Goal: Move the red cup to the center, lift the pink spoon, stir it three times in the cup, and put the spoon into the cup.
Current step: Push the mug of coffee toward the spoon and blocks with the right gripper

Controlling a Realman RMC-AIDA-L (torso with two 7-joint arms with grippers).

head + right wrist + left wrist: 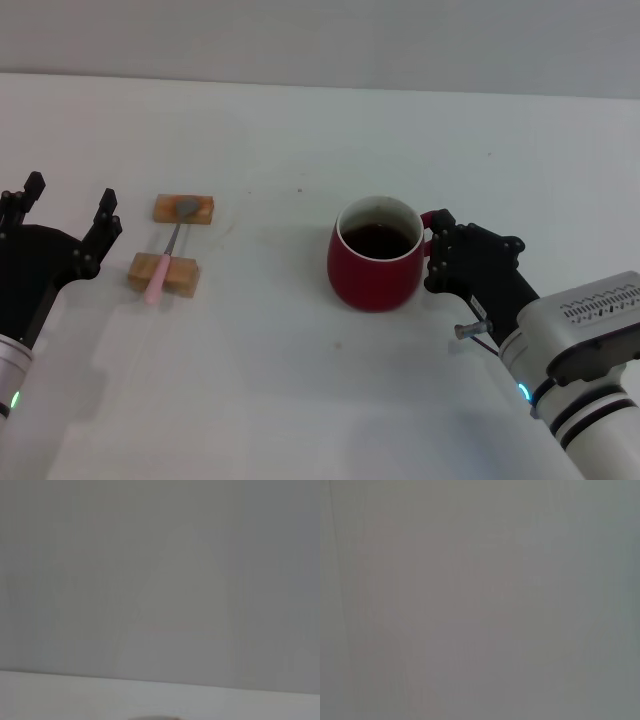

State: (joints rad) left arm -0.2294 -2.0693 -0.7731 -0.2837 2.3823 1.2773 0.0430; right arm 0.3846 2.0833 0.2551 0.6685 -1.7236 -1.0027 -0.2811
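So the right end effector [437, 250] is pinching the handle of the red cup [376, 254] sitting mid-right on the white tabletop [300, 380], while the left end effector [68, 208] sits spread wide just beside the pink spoon [164, 262] lying across two wooden blocks [163, 272].

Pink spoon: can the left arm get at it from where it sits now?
Probably yes. The left gripper is open and sits just beside the pink spoon, which lies across two wooden blocks, raised off the table. Nothing stands between them; the red cup is well off by the right gripper.
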